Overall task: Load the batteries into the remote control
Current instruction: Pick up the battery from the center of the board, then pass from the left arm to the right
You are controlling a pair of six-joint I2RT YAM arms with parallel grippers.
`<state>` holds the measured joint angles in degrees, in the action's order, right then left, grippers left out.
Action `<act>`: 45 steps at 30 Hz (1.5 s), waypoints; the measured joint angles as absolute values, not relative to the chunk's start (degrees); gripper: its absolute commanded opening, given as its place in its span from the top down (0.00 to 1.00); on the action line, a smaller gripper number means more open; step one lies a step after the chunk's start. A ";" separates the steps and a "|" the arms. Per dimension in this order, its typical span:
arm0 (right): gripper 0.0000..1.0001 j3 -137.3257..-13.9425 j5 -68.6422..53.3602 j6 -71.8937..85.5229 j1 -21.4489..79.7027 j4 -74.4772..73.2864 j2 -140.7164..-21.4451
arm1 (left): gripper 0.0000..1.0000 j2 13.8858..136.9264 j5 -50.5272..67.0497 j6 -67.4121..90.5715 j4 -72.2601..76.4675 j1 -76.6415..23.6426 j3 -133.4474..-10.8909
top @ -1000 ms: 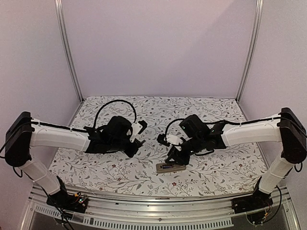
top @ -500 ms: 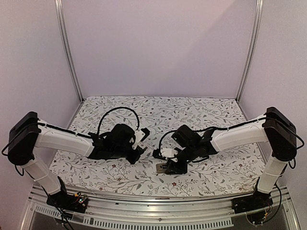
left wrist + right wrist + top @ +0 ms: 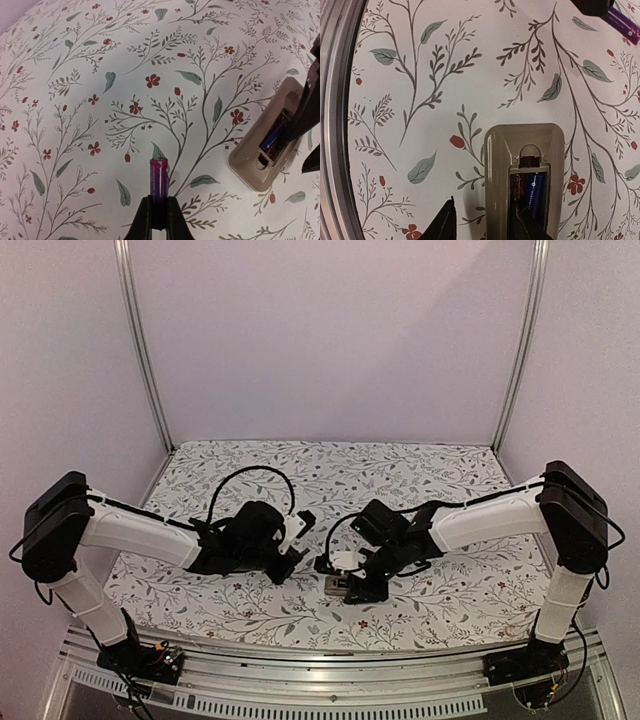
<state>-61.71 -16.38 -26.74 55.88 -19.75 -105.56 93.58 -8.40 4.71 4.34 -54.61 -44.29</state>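
Two batteries are in view. One blue-purple cylindrical battery point(image 3: 534, 192) lies seated in the open compartment point(image 3: 527, 172) of the grey-tan rectangular plastic remote control point(image 3: 500, 160), against the compartment's right wall as my right wrist camera sees it. The remote control lies flat, back upward, on the white tabletop printed with leaves and red flowers point(image 3: 75, 125), near its front middle and between my two arms.

My right end effector point(image 3: 482, 215) is down over the remote with its fingers apart, straddling the handset's long left edge. One black finger point(image 3: 445, 222) stands over the tabletop just beside the casing, and the other point(image 3: 520, 225) is at the compartment's near end, hiding part of the slot next to the seated battery. I cannot tell whether either finger touches the remote.

A second, purple cylindrical battery point(image 3: 159, 182) is clamped by its lower end in my left end effector point(image 3: 159, 215), whose fingers are pressed together on it. It points forward, near the remote but apart from it. I cannot tell its height above the tabletop.
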 measured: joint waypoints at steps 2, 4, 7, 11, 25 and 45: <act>0.64 -62.61 -16.45 -26.79 55.88 -20.80 -105.56 | 1.00 93.58 -8.40 4.54 4.47 -54.61 -44.29; 0.64 -63.79 -16.69 -26.74 55.88 -21.65 -105.49 | 1.00 93.58 -8.40 4.47 4.47 -54.61 -44.29; 0.63 -65.06 -17.89 -26.57 55.81 -22.22 -104.05 | 1.00 93.58 -8.38 4.43 4.51 -54.61 -44.31; 0.60 -65.69 -18.76 -25.52 54.72 -22.31 -100.84 | 1.00 93.58 -7.97 4.03 4.69 -54.63 -44.29; 0.52 -65.84 -17.63 -22.76 47.99 -22.63 -105.62 | 1.00 87.02 0.25 -9.50 5.23 -58.92 -42.61; 0.50 -50.76 -38.44 -10.33 42.57 -2.85 -92.73 | 1.00 97.51 -2.37 -26.57 -5.98 -62.74 -54.72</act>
